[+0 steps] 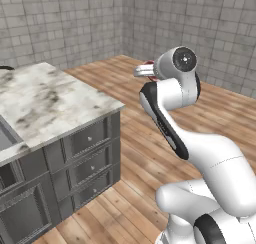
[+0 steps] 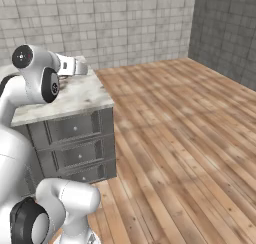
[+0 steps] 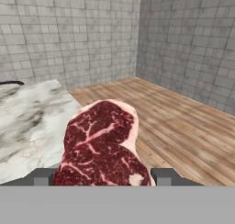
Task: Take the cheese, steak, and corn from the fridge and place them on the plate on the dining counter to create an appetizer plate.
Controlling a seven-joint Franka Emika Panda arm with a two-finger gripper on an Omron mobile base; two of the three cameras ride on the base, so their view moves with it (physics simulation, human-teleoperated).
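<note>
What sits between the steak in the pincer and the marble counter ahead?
Nothing visible. The steak is held between the pincer fingers, out past the corner of the dining counter. The marble in front of it is bare; a dark curved object sits at its far left edge. The plate isn't in frame.

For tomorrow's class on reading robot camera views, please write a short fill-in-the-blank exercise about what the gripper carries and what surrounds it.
1. The gripper is closed on the ____.
2. The marble dining counter has dark ____ in its end.
3. The floor is made of ____ planks.
4. The walls are covered with grey ____.

Missing words: steak; drawers; wooden; tiles
</note>
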